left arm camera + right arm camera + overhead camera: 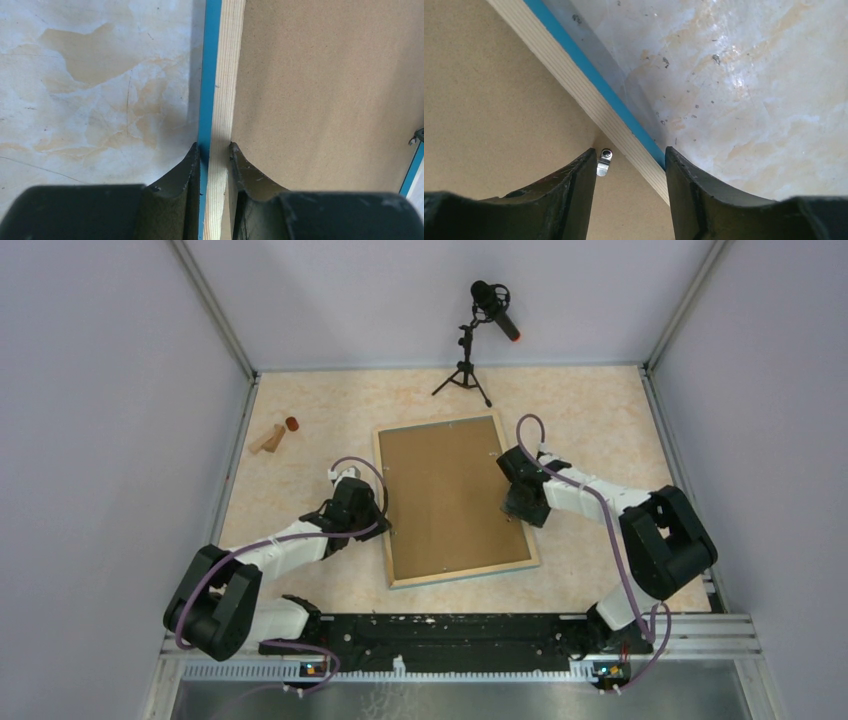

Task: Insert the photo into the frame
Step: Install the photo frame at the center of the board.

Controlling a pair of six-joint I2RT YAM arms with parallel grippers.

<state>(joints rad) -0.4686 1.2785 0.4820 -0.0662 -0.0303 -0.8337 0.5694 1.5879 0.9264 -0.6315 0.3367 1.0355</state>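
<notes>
Left wrist — end effector [214,146] nearly closed, pinching frame [226,75]

The frame [465,573] is pale wood with fine straight grain, edged by a bright blue stripe. The board [450,495] inside it is plain matte brown, and a small clip [603,163] on it is shiny silver. The table [600,420] is cream with tan marbled veins. The microphone [495,308] is black with an orange-red tip, on a black tripod [464,365]. A wooden block [266,439] is light tan; the round piece [292,424] beside it is reddish brown. The left arm [290,545] and right arm [590,495] are black with white links and purple cables [352,459].
</notes>
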